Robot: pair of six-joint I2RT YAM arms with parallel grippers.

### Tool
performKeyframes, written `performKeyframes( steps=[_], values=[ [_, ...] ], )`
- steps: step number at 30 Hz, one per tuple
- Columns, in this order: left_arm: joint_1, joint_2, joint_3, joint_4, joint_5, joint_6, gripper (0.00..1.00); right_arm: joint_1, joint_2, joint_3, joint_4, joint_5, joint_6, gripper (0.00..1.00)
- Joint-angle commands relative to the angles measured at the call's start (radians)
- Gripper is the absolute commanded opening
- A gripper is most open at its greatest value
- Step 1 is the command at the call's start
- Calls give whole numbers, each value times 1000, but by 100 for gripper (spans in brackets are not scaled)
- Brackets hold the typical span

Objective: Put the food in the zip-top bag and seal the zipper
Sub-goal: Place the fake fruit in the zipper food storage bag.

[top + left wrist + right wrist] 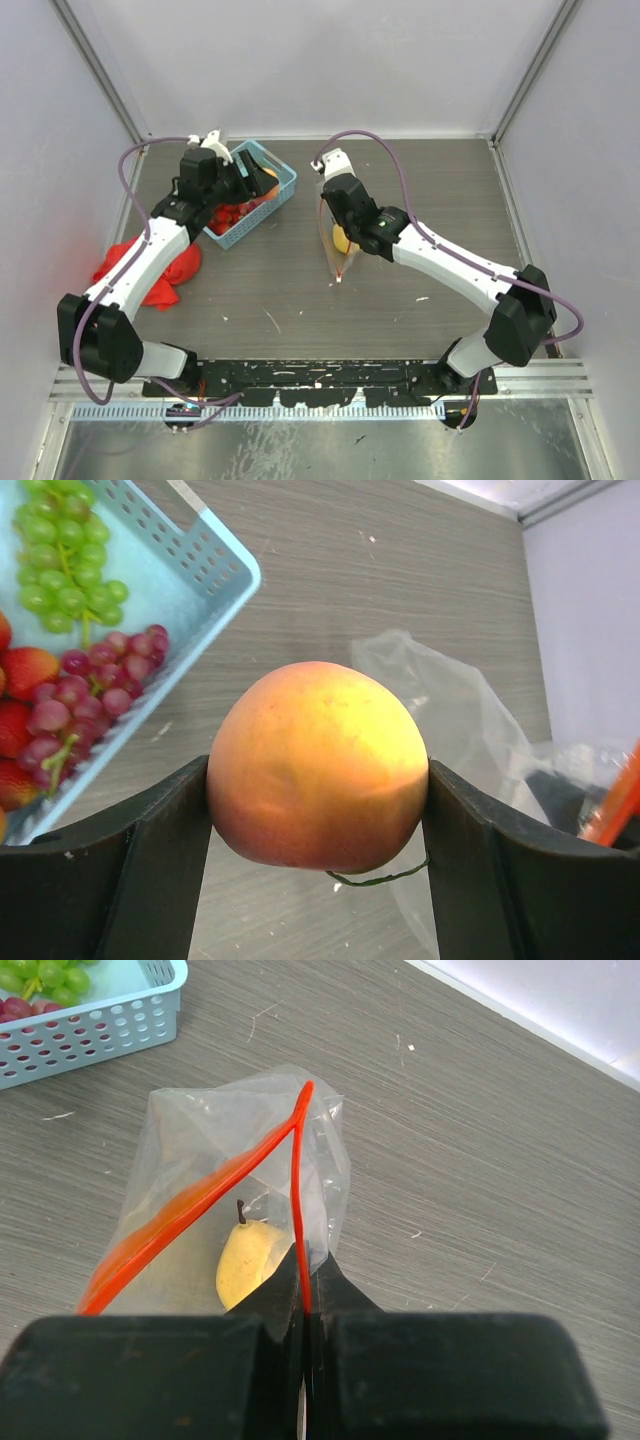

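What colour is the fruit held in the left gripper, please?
The peach is orange-pink blending into yellow, clearest in the left wrist view.

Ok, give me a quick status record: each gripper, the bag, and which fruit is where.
left gripper: closed on the peach, near the basket
right gripper: pinching the zipper at one edge
zip-top bag: mouth open, not sealed
in bag: one yellow fruit with a stem
in basket: green grapes, red grapes, strawberries
elsewhere: red cloth on the table by the left arm
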Motion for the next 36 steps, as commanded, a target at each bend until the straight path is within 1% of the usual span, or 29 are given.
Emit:
performKeyframes(
  steps=[1, 5, 7, 11, 13, 23, 29, 36],
  values=[
    [-37, -76, -63, 73, 35, -50, 49, -2, 26, 55, 9, -32, 24, 5],
    [-60, -110, -140, 91, 38, -87, 48, -2, 60, 68, -6, -63, 39, 10],
    [-69, -156, -167, 90, 27, -91, 49, -2, 74, 78, -22, -76, 47, 14],
    [-79, -174, -194, 82, 29, -97, 48, -2, 89, 94, -46, -96, 68, 24],
    [-86, -179, -205, 83, 33, -101, 48, -1, 90, 94, -54, -109, 80, 26],
    [-89, -219, -230, 76, 12, -103, 48, 3, 55, 89, -107, -164, 127, 32],
    [-90, -225, -241, 75, 18, -108, 48, 5, 23, 69, -138, -160, 145, 36],
    [-91, -234, -244, 74, 18, -110, 48, 13, -26, 41, -159, -161, 163, 36]
  ],
)
